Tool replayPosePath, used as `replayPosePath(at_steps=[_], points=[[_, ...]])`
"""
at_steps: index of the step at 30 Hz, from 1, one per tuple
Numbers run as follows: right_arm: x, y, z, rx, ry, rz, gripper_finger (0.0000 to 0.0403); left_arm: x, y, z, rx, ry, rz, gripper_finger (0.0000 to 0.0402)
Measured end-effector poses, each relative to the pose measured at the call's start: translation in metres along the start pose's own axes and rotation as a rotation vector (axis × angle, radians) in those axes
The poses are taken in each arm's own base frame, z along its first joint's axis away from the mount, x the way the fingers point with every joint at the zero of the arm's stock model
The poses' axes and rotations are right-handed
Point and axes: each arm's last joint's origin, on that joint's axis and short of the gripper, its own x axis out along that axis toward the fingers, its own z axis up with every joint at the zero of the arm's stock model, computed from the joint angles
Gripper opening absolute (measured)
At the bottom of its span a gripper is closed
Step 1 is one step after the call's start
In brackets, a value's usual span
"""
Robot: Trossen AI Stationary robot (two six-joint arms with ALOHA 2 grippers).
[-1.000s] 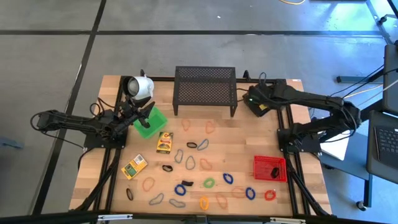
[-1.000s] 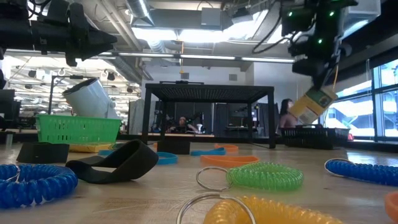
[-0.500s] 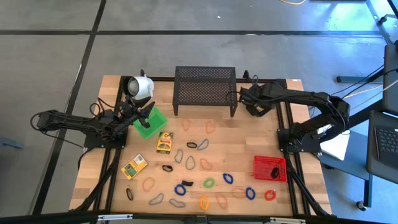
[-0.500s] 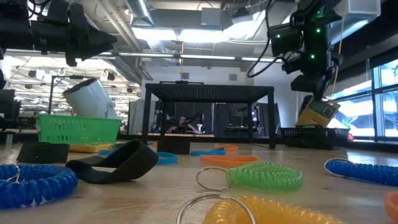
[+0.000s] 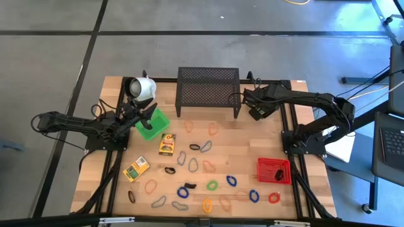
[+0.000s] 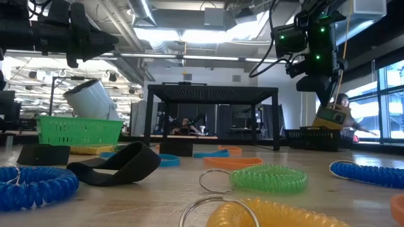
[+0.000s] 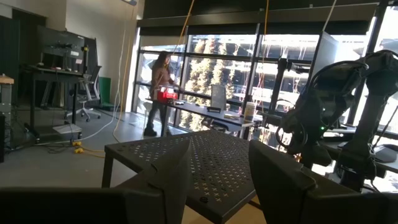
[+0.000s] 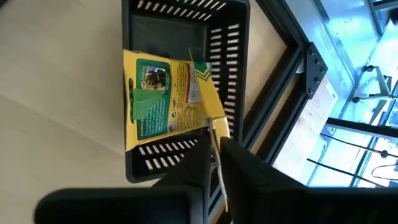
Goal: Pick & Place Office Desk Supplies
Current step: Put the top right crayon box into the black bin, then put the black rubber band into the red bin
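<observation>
My right gripper [image 8: 216, 163] hangs over a black slotted basket [image 8: 224, 37] at the table's far right, beside the mesh shelf. It is starting to let go of a flat yellow box with green print [image 8: 168, 99], which lies across the basket's opening. In the low view the box [image 6: 331, 117] sits just below the gripper [image 6: 323, 94]. Two more yellow boxes [image 5: 166, 144] [image 5: 136, 168] and several coloured loops [image 5: 212, 185] lie flat on the wooden table. My left gripper [image 7: 217, 180] stands open and holds nothing, above the green basket [image 5: 152, 123] at the far left. My right gripper has the thin flap [image 8: 214, 127] at the yellow box's end between its two opening fingers. The fingers slant down from above. The box is tilted with its printed face up, and its body lies over the black basket's rim and slots.
A large black mesh shelf [image 5: 208, 91] stands at the far middle. A white mug [image 5: 140, 87] lies tipped at the far left. A red basket [image 5: 274, 170] with a dark item sits near the right edge. People move in the room beyond the table.
My right gripper has sunk and shifted a little toward the mesh shelf, tipping as it went, then stopped. The yellow box came down with it, from hanging clear to lying lower and flatter over the black basket.
</observation>
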Motion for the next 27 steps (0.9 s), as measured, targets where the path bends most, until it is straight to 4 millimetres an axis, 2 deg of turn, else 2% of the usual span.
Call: replayPosePath(at_steps=[16, 21, 27], points=[[-0.001, -0.001, -0.001, -0.062, 0.0, 0.007, 0.0114, 0.0, 0.0, 0.0, 0.0, 0.0, 0.0, 0.0157], [-0.008, -0.004, -0.006, -0.065, 0.023, 0.141, 0.0123, 0.0, 0.0, 0.0, 0.0, 0.0, 0.0, 0.0157], [-0.023, -0.012, -0.017, -0.041, -0.016, 0.264, 0.0112, 0.0, 0.0, 0.0, 0.0, 0.0, 0.0, 0.0157]])
